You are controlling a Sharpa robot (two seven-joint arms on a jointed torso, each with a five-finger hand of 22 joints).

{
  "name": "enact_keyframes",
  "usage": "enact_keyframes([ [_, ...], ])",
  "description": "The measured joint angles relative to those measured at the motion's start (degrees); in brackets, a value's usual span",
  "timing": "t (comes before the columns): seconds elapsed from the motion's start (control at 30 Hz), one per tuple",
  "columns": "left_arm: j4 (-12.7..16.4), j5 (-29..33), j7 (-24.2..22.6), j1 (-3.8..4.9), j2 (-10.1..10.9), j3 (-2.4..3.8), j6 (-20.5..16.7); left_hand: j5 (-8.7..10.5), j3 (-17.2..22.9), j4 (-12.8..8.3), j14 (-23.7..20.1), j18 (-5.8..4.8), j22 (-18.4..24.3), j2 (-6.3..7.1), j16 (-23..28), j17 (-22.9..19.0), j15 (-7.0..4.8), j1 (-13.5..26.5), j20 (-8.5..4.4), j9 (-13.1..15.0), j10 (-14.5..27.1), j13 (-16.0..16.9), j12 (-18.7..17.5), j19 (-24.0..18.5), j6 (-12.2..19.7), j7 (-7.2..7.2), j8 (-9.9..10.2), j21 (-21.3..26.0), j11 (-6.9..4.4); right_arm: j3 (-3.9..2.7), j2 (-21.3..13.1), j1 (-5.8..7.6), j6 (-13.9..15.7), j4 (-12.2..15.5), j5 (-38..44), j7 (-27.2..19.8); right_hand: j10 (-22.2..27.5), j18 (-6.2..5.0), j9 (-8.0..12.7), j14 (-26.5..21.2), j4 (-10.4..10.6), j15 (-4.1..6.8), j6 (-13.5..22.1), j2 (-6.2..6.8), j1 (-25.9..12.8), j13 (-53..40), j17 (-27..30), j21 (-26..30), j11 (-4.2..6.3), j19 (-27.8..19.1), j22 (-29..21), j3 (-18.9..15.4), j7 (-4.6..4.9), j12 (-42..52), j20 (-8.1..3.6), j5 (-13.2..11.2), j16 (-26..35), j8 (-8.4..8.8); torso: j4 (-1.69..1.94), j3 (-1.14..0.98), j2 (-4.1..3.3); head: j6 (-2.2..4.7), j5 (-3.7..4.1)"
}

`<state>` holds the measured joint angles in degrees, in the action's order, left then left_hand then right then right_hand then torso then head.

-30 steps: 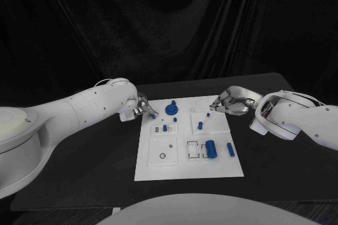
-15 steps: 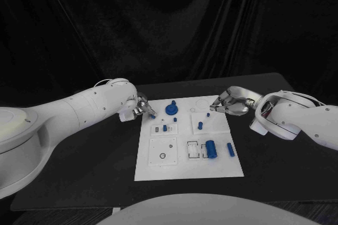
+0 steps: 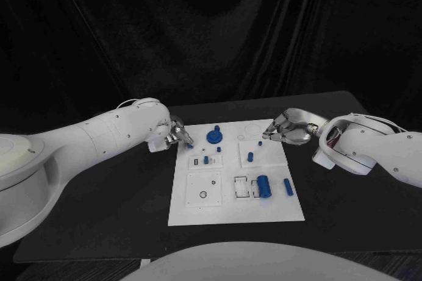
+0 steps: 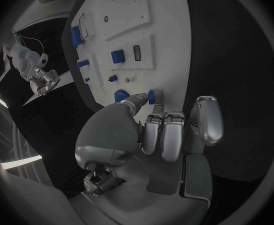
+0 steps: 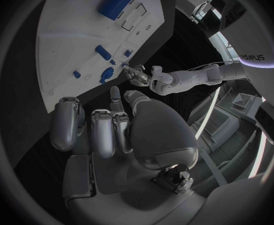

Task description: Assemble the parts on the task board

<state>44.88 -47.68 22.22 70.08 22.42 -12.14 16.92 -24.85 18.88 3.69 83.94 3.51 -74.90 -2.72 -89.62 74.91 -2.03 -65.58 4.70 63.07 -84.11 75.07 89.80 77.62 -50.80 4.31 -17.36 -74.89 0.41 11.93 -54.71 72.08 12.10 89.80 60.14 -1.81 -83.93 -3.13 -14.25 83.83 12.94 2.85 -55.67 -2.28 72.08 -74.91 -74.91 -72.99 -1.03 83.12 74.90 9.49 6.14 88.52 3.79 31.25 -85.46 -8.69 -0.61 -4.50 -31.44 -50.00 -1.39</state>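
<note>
**Holding a small blue part at the board's far-left corner**

Pinching a small blue part (image 4: 152, 96) between thumb and a fingertip, the left hand (image 3: 174, 135) sits at the far-left corner of the task board (image 3: 264, 215); the part is at the board's edge there, and its other fingers (image 4: 164, 135) are curled in beside it. The right hand (image 3: 288, 130) hangs at the far-right corner of the board, fingers curled together with nothing seen in them.

The board lies in the middle of the black table (image 3: 114, 202). On it, a round blue knob (image 3: 214, 136) stands at the far side, just right of the left hand. A small blue peg (image 3: 250, 156) stands nearer the middle. A thick blue cylinder (image 3: 263, 185) lies on the right half towards the near side, with a slim blue pin (image 3: 288, 186) just right of it, the two apart.
</note>
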Motion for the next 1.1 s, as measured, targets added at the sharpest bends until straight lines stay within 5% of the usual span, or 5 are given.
enact_keyframes([
  [0.27, 4.04, -0.01, 0.06, 0.0, 2.74, 0.0, -1.28, -0.26, 1.32, -0.21, 0.0, 0.0, 0.0, 1.34, 0.0, 0.0, 0.0, 0.75, 0.0, 0.12, 0.0, 0.0, 0.0, 0.0, -0.42, -0.21, 0.0, 0.0, 0.0, 0.0, -0.34, 0.0, -0.21, 0.08, 0.0, 0.23, 0.0, 0.0, -0.02, 0.0, -0.23, 0.0, 0.0, 0.07, 0.41, 0.0, 0.0, 0.29, 0.0, 0.0, 0.05, 0.23, 0.0, -0.22, 0.0, 0.39, 0.0, 0.0, 0.0, 0.01, 0.01, 0.0, 0.13],
  [0.67, 16.88, -0.01, 3.95, 1.44, 9.78, 0.01, -4.15, 0.39, 2.59, 0.1, 0.0, 0.0, 0.0, 2.25, 0.0, 0.0, 0.0, 1.66, -0.22, 0.12, 0.0, 0.0, 0.0, 0.22, -0.64, -0.41, 0.0, 0.0, 0.0, 0.0, -0.55, -0.09, -0.54, 0.1, 0.0, 0.72, 0.0, 0.0, -0.04, 0.0, -0.55, 0.0, 0.0, 0.02, 0.46, 0.0, 0.0, 0.29, 0.0, -0.2, 0.04, 0.23, 0.0, -0.21, -0.2, 0.69, 0.0, 0.0, 0.01, 0.01, 0.01, 0.0, -0.18],
  [1.1, 22.71, -0.01, 8.22, 1.54, 12.07, -0.02, -4.55, 1.15, 2.83, 0.17, 0.0, 0.0, 0.0, 2.28, 0.0, 0.0, 0.0, 2.22, -0.22, 0.07, 0.0, 0.0, 0.0, 0.22, -0.72, -0.49, 0.0, 0.0, 0.0, 0.0, -0.72, -0.95, -0.74, 0.01, 0.0, 0.84, 0.0, 0.0, -0.04, 0.0, -0.55, 0.0, 0.0, 0.02, 0.46, 0.0, 0.0, 0.29, 0.0, -0.2, 0.03, 0.23, 0.0, -0.48, -0.2, 0.93, 0.25, 0.0, 0.01, 0.01, 0.02, 0.0, -0.36],
])
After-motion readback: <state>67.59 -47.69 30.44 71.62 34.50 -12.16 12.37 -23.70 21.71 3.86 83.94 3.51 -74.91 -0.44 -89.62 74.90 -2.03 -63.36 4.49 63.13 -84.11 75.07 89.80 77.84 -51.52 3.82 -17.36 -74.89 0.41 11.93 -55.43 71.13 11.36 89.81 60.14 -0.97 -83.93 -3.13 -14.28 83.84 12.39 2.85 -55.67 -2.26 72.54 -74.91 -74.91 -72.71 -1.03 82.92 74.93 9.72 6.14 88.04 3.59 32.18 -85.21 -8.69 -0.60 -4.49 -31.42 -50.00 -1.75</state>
